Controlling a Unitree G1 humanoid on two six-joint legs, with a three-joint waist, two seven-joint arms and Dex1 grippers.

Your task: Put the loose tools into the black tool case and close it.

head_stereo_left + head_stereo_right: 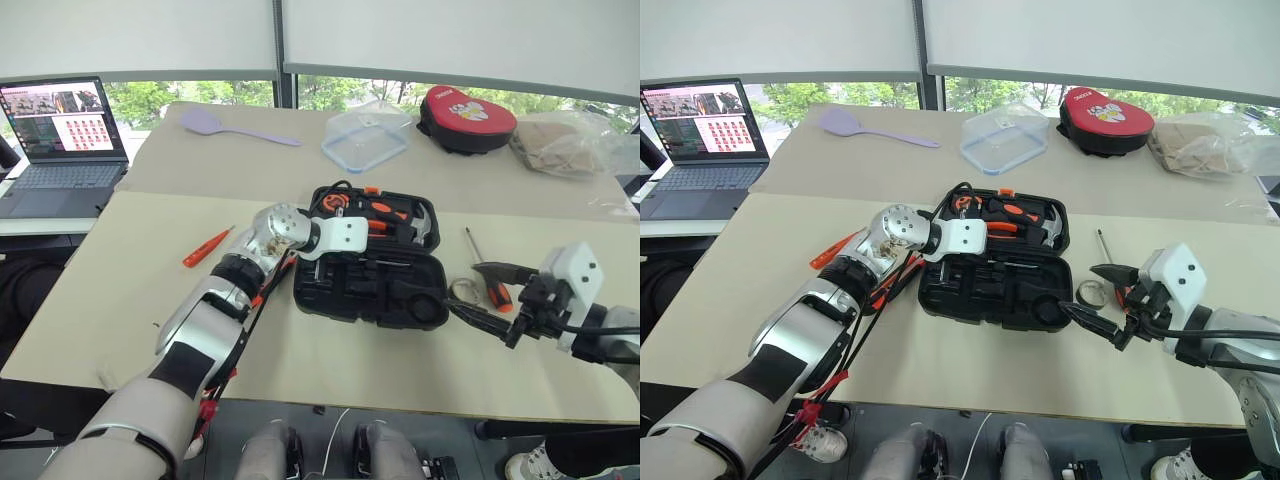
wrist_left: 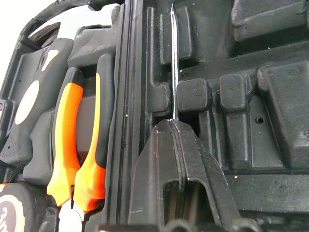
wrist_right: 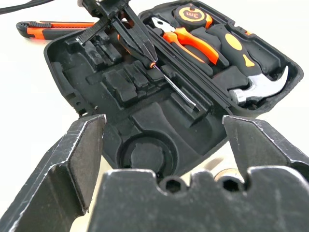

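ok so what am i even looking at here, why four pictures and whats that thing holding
It is a two-armed humanoid robot tidying tools. The two wide pictures come from cameras in its head, looking down over its arms. The two close-ups come from cameras on its wrists, looking along each arm's fingers.

On the table, the black tool case lies open, with pliers, a hammer and a tape measure already in their slots. The left tool is shut and empty, over a slim screwdriver lying in the case. The right tool is open and empty beside the case.

Loose on the table: a utility knife, another screwdriver and a small tape roll.
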